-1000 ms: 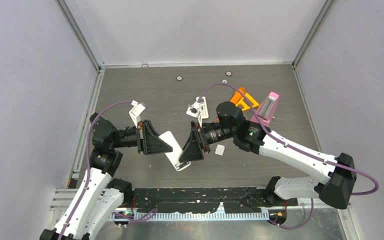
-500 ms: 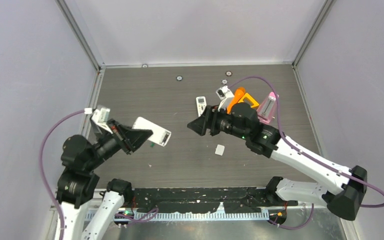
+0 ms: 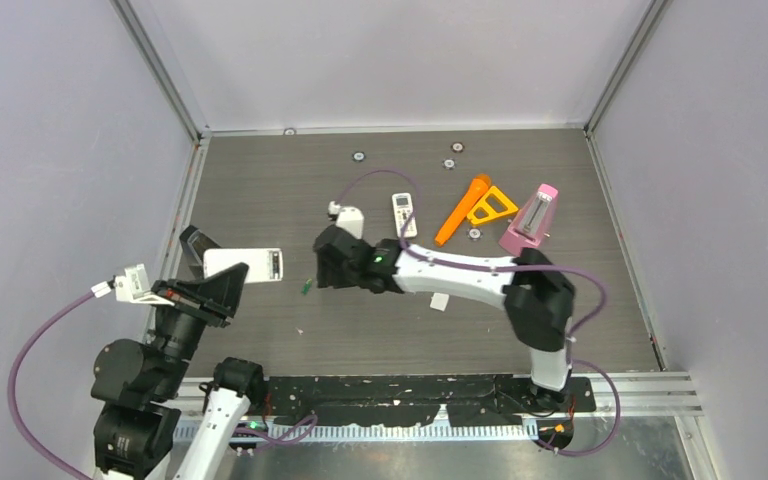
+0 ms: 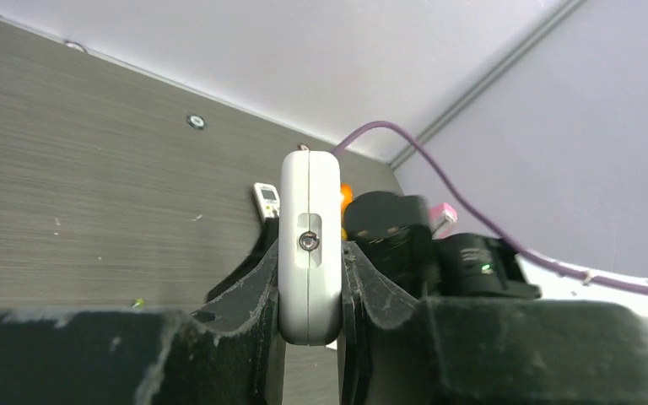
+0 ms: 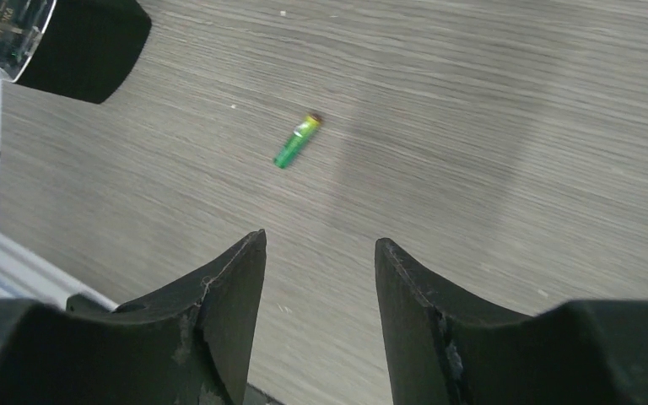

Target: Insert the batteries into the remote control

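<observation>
My left gripper (image 3: 226,282) is shut on a white remote control (image 3: 245,265) and holds it above the table's left side. In the left wrist view the remote (image 4: 310,245) stands edge-on between the jaws. A green battery (image 3: 304,287) lies on the table just right of the remote. My right gripper (image 3: 320,270) is open and empty, low over the table beside that battery. In the right wrist view the battery (image 5: 297,141) lies ahead of my open gripper (image 5: 321,246). The purple and dark batteries are out of view.
A small white remote (image 3: 403,213) lies mid-table. An orange tool (image 3: 465,208), an orange triangle (image 3: 491,205) and a pink metronome (image 3: 530,220) stand at the back right. A small white cover piece (image 3: 440,300) lies under the right arm.
The left arm has drawn back toward the left with the remote. The right arm has swung left and down to the table beside the green battery.
</observation>
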Available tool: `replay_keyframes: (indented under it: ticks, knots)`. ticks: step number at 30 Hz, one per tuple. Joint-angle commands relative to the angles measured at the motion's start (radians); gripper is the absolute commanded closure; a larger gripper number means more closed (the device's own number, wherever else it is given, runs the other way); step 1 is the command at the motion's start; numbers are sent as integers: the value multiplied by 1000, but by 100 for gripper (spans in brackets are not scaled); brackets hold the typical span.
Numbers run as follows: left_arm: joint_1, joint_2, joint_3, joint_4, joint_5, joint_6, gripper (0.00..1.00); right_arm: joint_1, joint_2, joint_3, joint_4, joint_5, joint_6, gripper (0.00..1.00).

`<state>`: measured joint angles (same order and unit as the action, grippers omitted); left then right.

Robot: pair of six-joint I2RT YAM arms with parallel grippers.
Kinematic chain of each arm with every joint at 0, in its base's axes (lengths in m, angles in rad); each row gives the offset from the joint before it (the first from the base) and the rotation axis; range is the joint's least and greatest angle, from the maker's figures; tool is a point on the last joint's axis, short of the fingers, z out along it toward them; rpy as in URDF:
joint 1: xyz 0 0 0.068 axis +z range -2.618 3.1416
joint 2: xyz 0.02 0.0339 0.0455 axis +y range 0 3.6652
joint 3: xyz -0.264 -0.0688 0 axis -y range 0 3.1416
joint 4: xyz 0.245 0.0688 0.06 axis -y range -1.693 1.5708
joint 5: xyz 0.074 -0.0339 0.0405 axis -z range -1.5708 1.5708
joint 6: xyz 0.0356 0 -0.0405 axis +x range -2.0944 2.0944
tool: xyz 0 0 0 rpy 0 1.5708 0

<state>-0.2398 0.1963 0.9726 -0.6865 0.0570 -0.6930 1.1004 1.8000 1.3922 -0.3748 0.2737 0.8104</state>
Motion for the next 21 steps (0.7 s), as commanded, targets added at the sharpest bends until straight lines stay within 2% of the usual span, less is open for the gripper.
replay_keyframes:
  ticks: [1,3,10,14,16,21]
  knots:
    - [5,-29,24,-5,-120,-29,100,68,188,222,-105,147,38,45]
    - [5,-42,34,-20,-141,-32,100,82,246,270,-58,145,-46,45]
    - [5,-80,73,-27,-221,-26,100,77,321,293,133,-109,-526,48]
    - [5,-73,70,4,-211,-38,100,37,365,327,131,-166,-622,58]
    - [4,-66,71,1,-208,-40,100,18,396,357,110,-164,-636,72]
    - [5,-52,66,-5,-200,-47,100,-15,467,424,94,-184,-655,83]
